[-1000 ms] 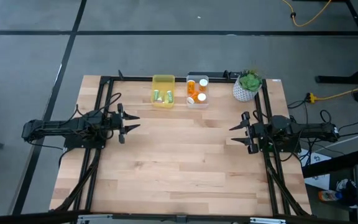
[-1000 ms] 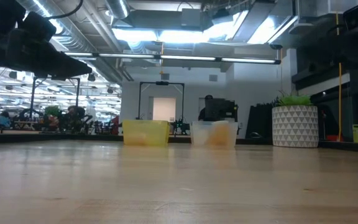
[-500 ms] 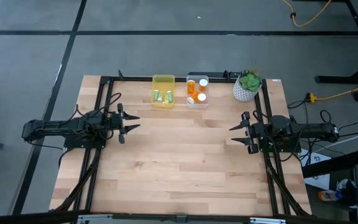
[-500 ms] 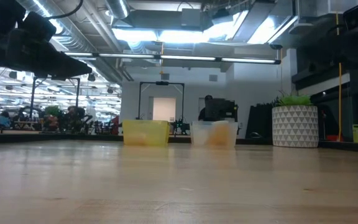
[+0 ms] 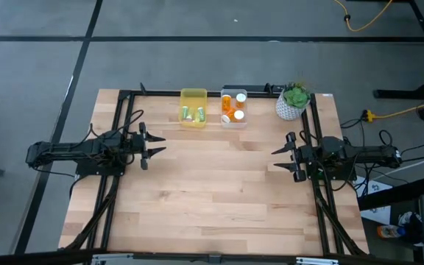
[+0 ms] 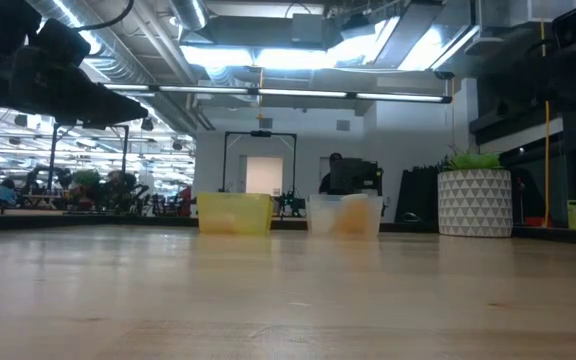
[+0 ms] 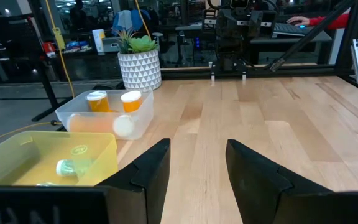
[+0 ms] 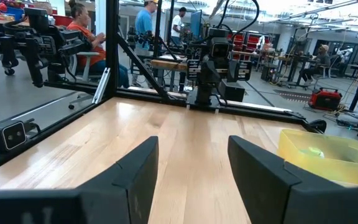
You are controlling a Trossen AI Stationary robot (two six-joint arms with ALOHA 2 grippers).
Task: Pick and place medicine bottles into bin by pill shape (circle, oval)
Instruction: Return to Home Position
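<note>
Now idle, the left gripper [image 5: 155, 145] hangs over the left side of the wooden table [image 5: 212, 206]. It points right, its fingers spread and holding nothing. Farther off and to its right, at the table's far edge, sits the yellow bin [image 5: 193, 92]. Two small green bottles [image 5: 185, 112] lie inside it side by side, their long axes running roughly near to far. Just right of it stands the clear bin [image 5: 234, 125] with the orange bottles [image 5: 227, 103]. Two of these show round white caps straight up and so stand upright, while at least one lies on its side. A potted plant [image 5: 293, 103] stands near the far right corner. Nearer, on the right side, the right gripper [image 5: 274, 160] points left, fingers likewise apart and empty. Both bins lie well apart from it, far and to its left.
</note>
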